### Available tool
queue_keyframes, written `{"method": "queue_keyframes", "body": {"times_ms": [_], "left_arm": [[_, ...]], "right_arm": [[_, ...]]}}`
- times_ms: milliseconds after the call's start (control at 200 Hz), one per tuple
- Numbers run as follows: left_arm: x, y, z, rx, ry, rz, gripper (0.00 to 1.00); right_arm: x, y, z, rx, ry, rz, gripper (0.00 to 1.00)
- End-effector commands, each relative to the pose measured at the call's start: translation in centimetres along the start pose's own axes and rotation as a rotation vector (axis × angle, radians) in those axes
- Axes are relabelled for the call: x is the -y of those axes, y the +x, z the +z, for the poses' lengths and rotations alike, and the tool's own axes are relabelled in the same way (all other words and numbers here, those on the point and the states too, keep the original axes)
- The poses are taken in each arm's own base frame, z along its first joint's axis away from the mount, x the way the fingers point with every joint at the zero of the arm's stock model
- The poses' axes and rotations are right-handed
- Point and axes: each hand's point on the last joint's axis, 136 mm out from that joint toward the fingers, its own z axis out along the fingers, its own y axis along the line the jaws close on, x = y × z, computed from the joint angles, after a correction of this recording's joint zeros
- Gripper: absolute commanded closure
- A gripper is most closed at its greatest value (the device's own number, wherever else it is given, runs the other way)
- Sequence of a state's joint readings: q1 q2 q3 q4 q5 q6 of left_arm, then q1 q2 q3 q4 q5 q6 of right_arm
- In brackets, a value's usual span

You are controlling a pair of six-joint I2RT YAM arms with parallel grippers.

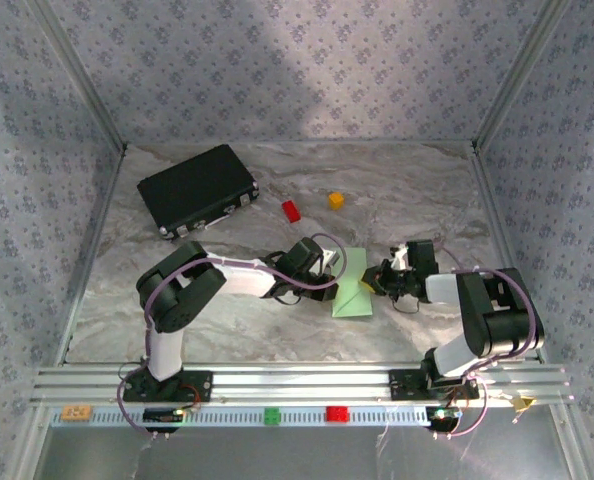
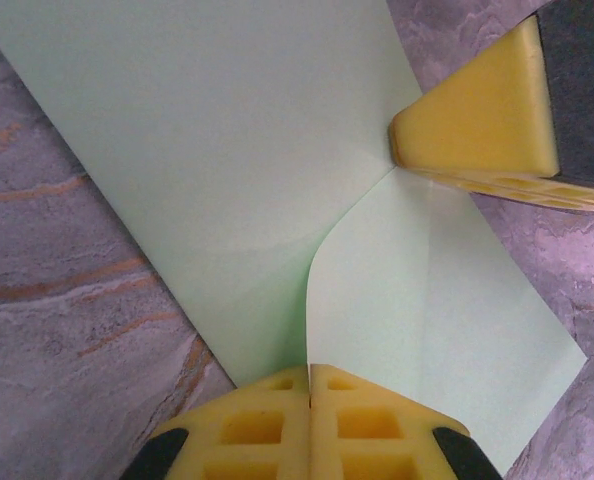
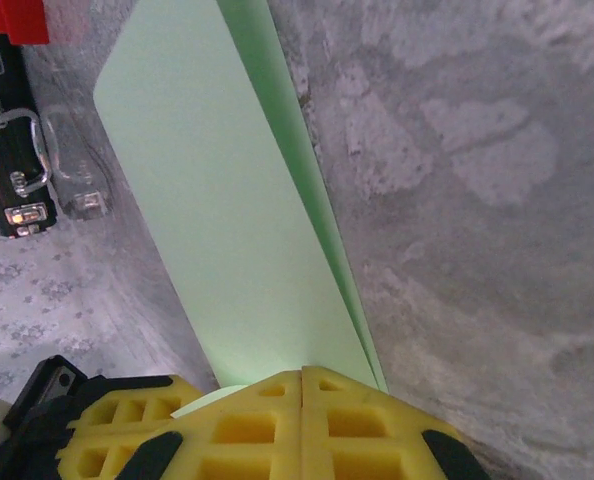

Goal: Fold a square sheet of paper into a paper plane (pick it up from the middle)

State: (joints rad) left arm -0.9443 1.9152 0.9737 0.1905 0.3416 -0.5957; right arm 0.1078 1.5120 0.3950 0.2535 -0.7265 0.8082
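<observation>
The light green square sheet of paper (image 1: 352, 290) lies folded in layers at the table's middle, between both grippers. My left gripper (image 1: 329, 266) is shut on its left side. In the left wrist view the yellow fingertips (image 2: 277, 400) meet on a curved flap edge of the sheet (image 2: 217, 150). My right gripper (image 1: 379, 282) is shut on the right side. Its yellow fingertips (image 3: 337, 400) press together on the folded strip (image 3: 227, 230), whose layered edge runs away from them. A right-gripper finger (image 2: 477, 130) touches the paper in the left wrist view.
A black case (image 1: 197, 188) lies at the back left, also in the right wrist view (image 3: 7, 150). A red block (image 1: 291, 210) and a yellow block (image 1: 335, 200) sit behind the paper. Small blocks (image 1: 272, 415) rest on the front rail. Patterned walls enclose the table.
</observation>
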Motion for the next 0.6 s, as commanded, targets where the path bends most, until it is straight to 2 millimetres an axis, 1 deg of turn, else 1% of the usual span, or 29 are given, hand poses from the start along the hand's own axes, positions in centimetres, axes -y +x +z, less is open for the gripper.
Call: {"method": "queue_keyframes", "body": {"times_ms": [0, 150, 190, 260, 335, 460, 595], "left_arm": [[-1.4, 1.5, 0.4, -0.053, -0.043, -0.027, 0.98], [-1.5, 1.4, 0.3, -0.049, -0.045, -0.027, 0.98], [-1.5, 1.4, 0.3, -0.048, -0.045, -0.027, 0.98], [-1.5, 1.4, 0.3, -0.047, -0.045, -0.028, 0.98], [-1.5, 1.4, 0.3, -0.049, -0.044, -0.029, 0.98], [-1.5, 1.4, 0.4, -0.051, -0.041, -0.028, 0.98], [-1.6, 1.3, 0.5, -0.051, -0.043, -0.027, 0.98]], "right_arm": [[1.2, -0.5, -0.6, 0.038, 0.032, 0.060, 0.99], [-0.3, -1.4, -2.2, 0.088, 0.031, 0.030, 0.97], [-0.4, -1.2, -2.5, 0.091, 0.045, 0.020, 0.97], [-1.1, -0.9, -2.8, 0.090, 0.034, -0.005, 0.96], [-1.8, -0.2, -2.7, 0.069, 0.012, -0.020, 0.96], [-3.1, 1.2, -1.8, 0.019, -0.005, -0.059, 0.96], [-3.8, 2.2, -0.7, -0.024, -0.003, -0.089, 0.96]]}}
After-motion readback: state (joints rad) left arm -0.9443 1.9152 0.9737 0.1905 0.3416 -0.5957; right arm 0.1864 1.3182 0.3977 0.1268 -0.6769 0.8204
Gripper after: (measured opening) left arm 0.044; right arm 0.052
